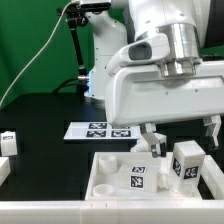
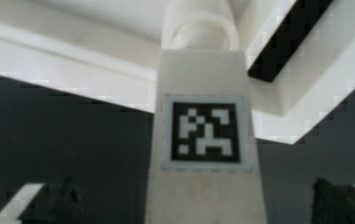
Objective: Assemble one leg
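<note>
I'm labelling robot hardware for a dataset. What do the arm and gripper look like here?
The arm is glossy white with rounded links and a grey metal ring at the wrist. The gripper has a boxy white body and two short pale fingers with dark pads. A thin white cable hangs at the exterior view's left. No markings show on the arm or gripper.

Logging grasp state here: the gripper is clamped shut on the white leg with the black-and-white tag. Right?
Not shut. The wrist view shows the gripper open, its fingers standing clear of the white leg on both sides. The leg does carry the black-and-white tag.
</note>
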Motion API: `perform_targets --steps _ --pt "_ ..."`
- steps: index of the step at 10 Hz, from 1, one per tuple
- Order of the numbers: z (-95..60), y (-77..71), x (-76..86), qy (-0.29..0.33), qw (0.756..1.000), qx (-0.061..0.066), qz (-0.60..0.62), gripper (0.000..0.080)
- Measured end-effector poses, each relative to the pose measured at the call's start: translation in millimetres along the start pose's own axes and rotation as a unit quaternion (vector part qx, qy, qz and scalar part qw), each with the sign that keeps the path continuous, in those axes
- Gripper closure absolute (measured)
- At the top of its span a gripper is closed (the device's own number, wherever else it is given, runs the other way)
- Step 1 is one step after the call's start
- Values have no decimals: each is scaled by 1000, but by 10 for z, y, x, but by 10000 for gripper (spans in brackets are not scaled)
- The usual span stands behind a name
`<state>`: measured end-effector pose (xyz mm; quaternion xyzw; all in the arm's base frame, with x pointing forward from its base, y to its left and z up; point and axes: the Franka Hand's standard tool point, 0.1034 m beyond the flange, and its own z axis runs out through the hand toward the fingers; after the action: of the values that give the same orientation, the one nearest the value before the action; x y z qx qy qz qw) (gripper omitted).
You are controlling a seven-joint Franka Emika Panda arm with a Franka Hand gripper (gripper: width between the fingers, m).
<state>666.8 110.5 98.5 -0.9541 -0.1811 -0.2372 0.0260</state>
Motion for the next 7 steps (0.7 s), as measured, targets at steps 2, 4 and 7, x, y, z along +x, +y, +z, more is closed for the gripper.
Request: perform_targets --steps 2,4,7 --pt "-112 7 78 -5 1000 4 -1 151" --pt "-178 9 121 -17 1000 12 2 150" --pt "-182 -141 49 -124 990 56 23 150"
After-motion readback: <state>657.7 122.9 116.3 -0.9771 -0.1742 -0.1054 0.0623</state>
